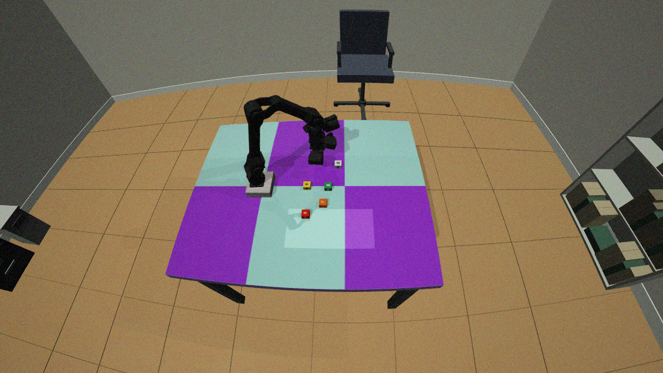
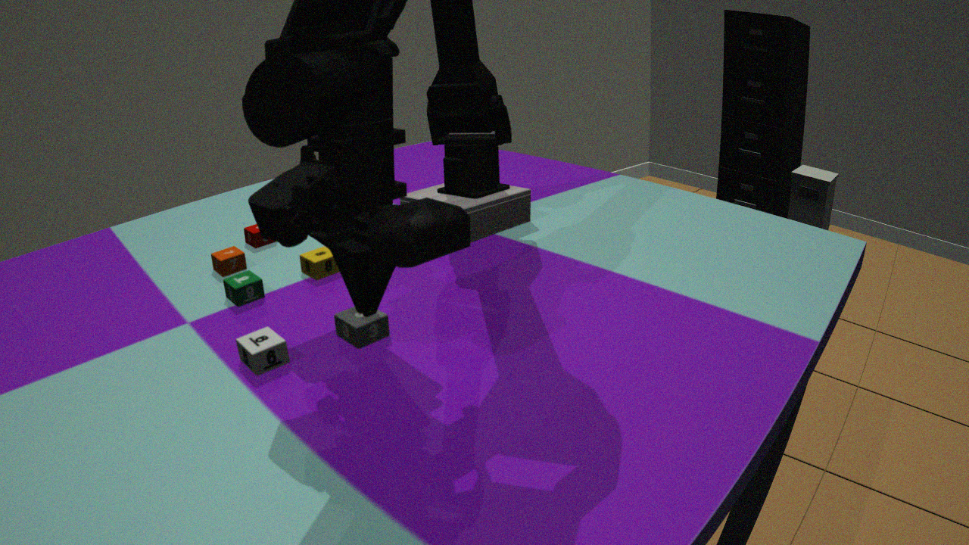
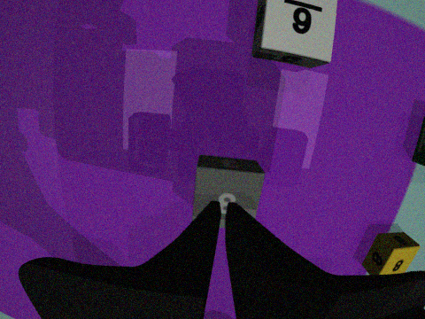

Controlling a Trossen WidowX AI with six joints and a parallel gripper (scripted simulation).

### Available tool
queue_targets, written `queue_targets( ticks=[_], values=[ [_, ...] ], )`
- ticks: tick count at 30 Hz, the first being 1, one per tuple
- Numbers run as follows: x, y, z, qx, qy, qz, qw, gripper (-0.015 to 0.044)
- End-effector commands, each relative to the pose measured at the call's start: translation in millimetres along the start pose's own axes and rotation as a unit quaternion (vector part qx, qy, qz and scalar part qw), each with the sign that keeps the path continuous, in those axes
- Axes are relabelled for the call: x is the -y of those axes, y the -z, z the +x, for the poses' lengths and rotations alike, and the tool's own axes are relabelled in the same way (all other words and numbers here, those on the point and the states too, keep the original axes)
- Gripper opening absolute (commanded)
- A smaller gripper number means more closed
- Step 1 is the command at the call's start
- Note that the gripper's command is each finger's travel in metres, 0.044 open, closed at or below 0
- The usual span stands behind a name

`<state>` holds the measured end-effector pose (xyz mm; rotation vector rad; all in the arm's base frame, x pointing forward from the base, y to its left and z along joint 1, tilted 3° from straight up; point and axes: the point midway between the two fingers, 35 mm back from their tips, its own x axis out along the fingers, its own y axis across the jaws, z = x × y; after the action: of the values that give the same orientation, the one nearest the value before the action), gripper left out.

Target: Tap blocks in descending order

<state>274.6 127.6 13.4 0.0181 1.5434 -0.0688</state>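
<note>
My gripper (image 2: pixel 366 312) (image 3: pixel 222 209) is shut with nothing between its fingertips. The tips are at the top of the grey block (image 2: pixel 361 330) (image 3: pixel 206 183); contact is unclear. The arm hides that block in the top view. Its digit, partly covered, looks like 3. The white block (image 1: pixel 337 164) (image 2: pixel 263 350) (image 3: pixel 276 37) shows an underlined 6. The green block (image 1: pixel 328 186) (image 2: pixel 243 290) shows an underlined 9. The yellow block (image 1: pixel 306 185) (image 2: pixel 316 263) (image 3: pixel 405 257) shows 8, and the orange block (image 1: pixel 322 203) (image 2: pixel 229 262) shows 7. The red block (image 1: pixel 305 214) (image 2: pixel 256 235) is partly hidden in the exterior view.
The blocks stand on a purple and pale green checkered table (image 1: pixel 393 241) (image 2: pixel 677 291). The arm's pale base (image 1: pixel 259 190) (image 2: pixel 504 216) is left of the blocks in the top view. An office chair (image 1: pixel 364 67) stands beyond the far edge, and a bookshelf (image 1: pixel 585 242) is at the right.
</note>
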Motion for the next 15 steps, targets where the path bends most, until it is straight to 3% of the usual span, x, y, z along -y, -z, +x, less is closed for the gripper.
queue_targets(
  ticks=[1,6,12,15],
  values=[
    [0.9,1.9,3.2,-0.003,0.001,-0.002,1.000,0.0020],
    [0.7,1.4,-25.5,-0.003,0.001,-0.002,1.000,0.0020],
    [0.5,1.2,-29.5,-0.003,0.001,-0.002,1.000,0.0020],
    [-1.0,-1.5,-66.9,-0.003,0.001,-0.002,1.000,0.0020]
  ],
)
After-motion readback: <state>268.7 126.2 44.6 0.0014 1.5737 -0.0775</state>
